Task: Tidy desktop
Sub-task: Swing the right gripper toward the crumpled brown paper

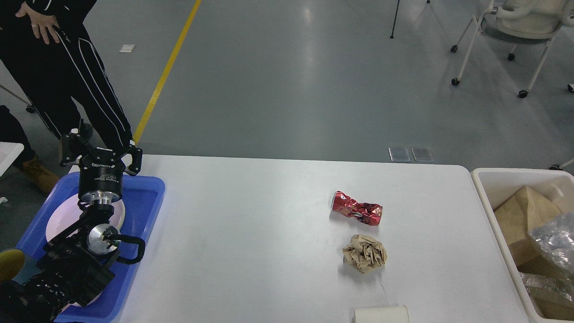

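The white desktop (269, 224) carries a crushed red can (357, 211) right of centre. Just in front of the can lies a crumpled brown paper ball (365, 254). A white roll (381, 314) pokes in at the front edge. My left gripper (102, 150) stands open and empty above the far end of the blue tray (148, 197), well left of the litter. My right gripper is out of view.
The blue tray holds a white plate (56, 224) under my left arm. A cream bin (493, 177) at the right edge holds a brown paper bag (520, 215) and clear crinkled plastic (556, 237). A person in black (67, 76) stands behind the left corner.
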